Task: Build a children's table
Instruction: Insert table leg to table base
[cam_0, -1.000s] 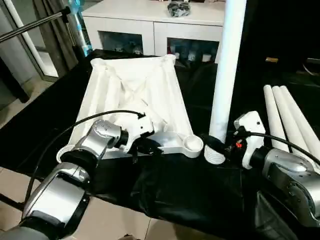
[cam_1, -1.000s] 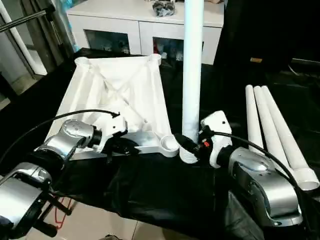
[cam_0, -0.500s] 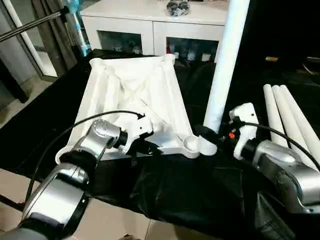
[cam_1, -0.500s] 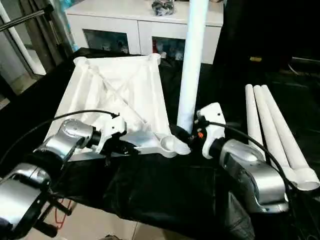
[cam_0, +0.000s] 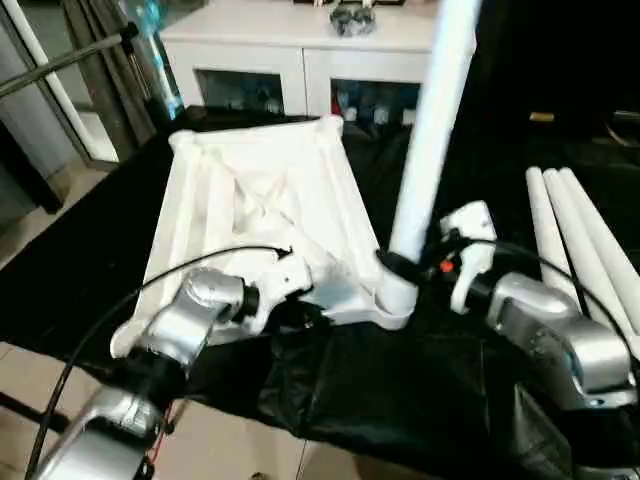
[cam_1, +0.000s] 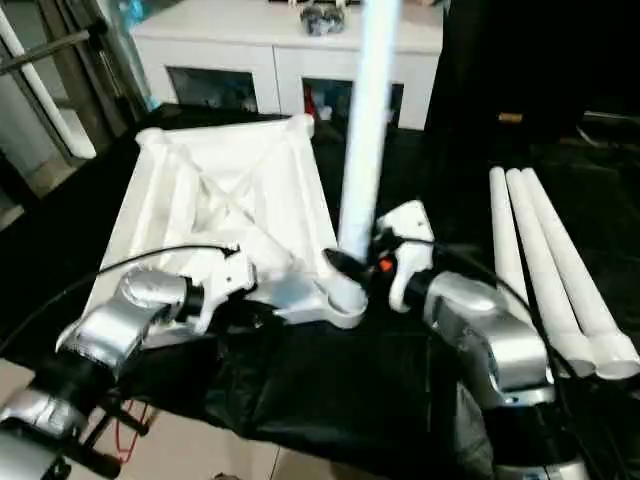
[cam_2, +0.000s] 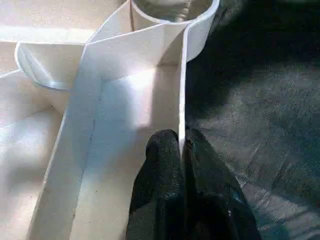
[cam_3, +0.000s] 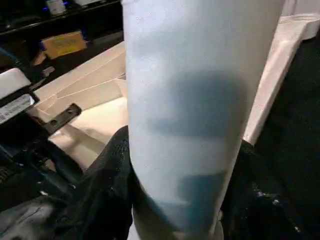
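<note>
Since a second ago the leg (cam_0: 425, 150) has travelled from just beside the tabletop to stand with its thick foot on the near right corner socket (cam_0: 392, 296), and the right arm has swung inward with it.

Nearest, the left claw (cam_2: 182, 150) is pinched shut on the thin near rim of the tabletop (cam_0: 260, 200), one finger on each side of the wall, steadying it on the black-covered desk (cam_0: 420, 380). The right claw (cam_1: 350, 268) is clamped around the leg low down, just above the socket. The leg leans slightly, its top tipped away to the right.

That lean is the risk: pushed down while off-axis, the foot could jam on the socket lip or skid off, and the tabletop, lying ribbed side up, could tip or slide out of the left claw's narrow bite. The grip so low on a tall leg also gives little control over its top.

Three spare legs (cam_0: 575, 240) lie side by side at the right. Beyond stands a white cabinet (cam_0: 300, 50).
</note>
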